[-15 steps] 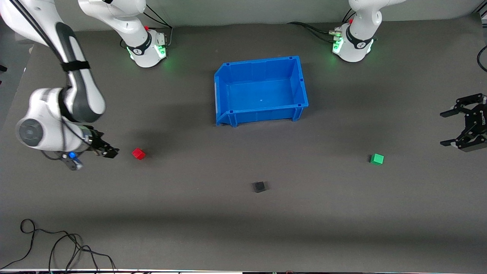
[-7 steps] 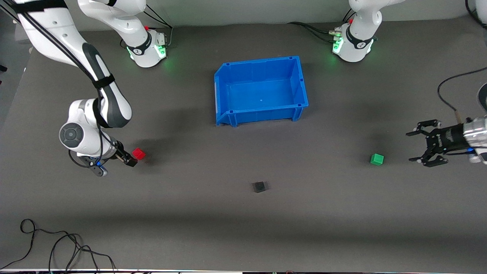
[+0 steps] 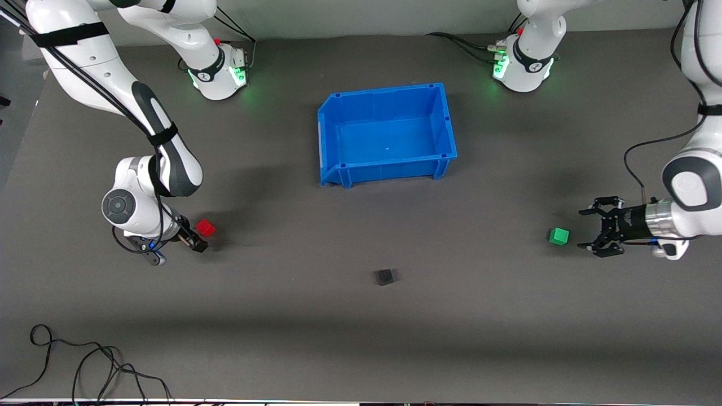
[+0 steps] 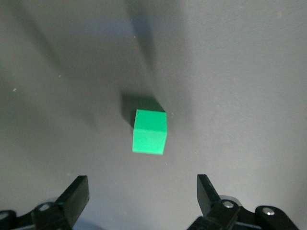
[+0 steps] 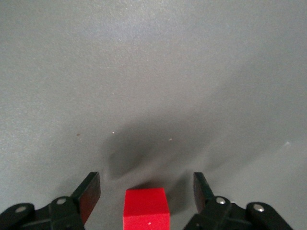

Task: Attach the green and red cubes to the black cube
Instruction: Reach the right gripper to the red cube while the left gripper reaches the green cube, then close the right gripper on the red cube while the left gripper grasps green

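Right end effector (image 3: 198, 238) sits low over the bench (image 3: 361, 338) at the right arm's end, fingers spread wide with the small red plastic cube (image 3: 206, 228) between them. In the right wrist view the red cube (image 5: 147, 208) lies in the gap with bench showing on both sides of it, so neither finger (image 5: 89, 191) presses on it and nothing is gripped.

Left end effector (image 3: 593, 233) is low at the left arm's end, its fingers parted as wide as they go and holding nothing. The small green plastic cube (image 3: 559, 235) rests on the bench below and ahead of the fingertips, outside the gap; the left wrist view shows the green cube (image 4: 149, 131) in line with the opening and clear of both fingers (image 4: 76, 194).

Taking the open blue plastic bin (image 3: 387, 134) as landmark: the small matte black cube (image 3: 384, 276) lies on the bench nearer to the front camera than the bin, roughly in line with its middle, well apart from both end effectors. The red cube lies nearer to the camera than the bin and toward the right arm's end; the green cube lies nearer to the camera than the bin and toward the left arm's end. All three cubes rest apart from one another.
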`<state>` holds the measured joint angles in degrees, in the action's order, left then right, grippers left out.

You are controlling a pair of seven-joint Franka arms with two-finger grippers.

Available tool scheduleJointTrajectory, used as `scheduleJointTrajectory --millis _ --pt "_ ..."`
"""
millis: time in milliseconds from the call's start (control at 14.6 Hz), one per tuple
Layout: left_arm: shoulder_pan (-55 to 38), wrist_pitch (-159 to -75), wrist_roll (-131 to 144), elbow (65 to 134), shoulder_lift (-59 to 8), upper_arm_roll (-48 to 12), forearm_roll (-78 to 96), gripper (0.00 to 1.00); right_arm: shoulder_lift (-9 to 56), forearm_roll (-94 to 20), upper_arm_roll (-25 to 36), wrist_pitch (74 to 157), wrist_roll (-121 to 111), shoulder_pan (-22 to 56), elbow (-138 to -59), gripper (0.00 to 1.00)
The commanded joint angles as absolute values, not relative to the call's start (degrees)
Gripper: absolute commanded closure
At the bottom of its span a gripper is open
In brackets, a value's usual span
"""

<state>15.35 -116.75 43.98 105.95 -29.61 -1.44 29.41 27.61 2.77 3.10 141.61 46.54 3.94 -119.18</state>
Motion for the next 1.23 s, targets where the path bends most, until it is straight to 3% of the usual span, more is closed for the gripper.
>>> scheduleJointTrajectory --millis 0,342,411,548,616,685,753,890,959,1164 --pt "15.03 -118.91 40.18 105.64 -31.9 -1.58 31.37 0.0 27.77 2.55 3.08 141.06 47.99 3.96 -119.27 0.18" --pt "14.51 -123.13 38.23 105.91 -34.89 -1.67 32.08 0.0 29.0 -0.88 2.99 141.24 47.99 4.83 -119.0 0.2" --pt "14.41 -123.83 37.36 106.0 -35.33 -1.76 32.08 0.0 29.0 -0.88 2.99 141.24 47.99 4.83 -119.0 0.27" --pt "14.59 -124.27 36.91 106.26 -35.68 -1.85 32.17 0.02 28.92 -0.88 2.9 141.07 47.81 5.01 -119.09 0.51" --pt "14.5 -124.28 36.91 106.26 -35.68 -1.85 32.78 0.1 28.65 -0.88 2.99 140.98 47.29 5.01 -119.0 0.62" --pt "14.5 -124.28 36.91 106.35 -35.68 -1.85 33.48 0.25 28.39 -0.88 2.99 140.98 47.02 5.01 -118.92 0.72" --pt "14.59 -124.28 36.91 106.35 -35.68 -1.85 33.66 0.42 28.39 -0.88 2.99 140.98 47.11 4.92 -118.92 0.77" --pt "14.59 -124.1 36.91 106.35 -35.68 -1.85 33.75 0.67 28.21 -1.05 2.55 140.8 48.95 5.88 -118.04 0.81" --pt "14.59 -124.01 37.0 106.26 -35.6 -1.85 33.75 0.75 28.04 -1.14 2.55 138.8 52.61 7.89 -116.47 0.81" --pt "14.5 -123.4 38.05 105.56 -35.16 -1.85 33.84 0.78 29.61 -1.14 2.55 130.45 68.67 14.92 -106.21 0.81"
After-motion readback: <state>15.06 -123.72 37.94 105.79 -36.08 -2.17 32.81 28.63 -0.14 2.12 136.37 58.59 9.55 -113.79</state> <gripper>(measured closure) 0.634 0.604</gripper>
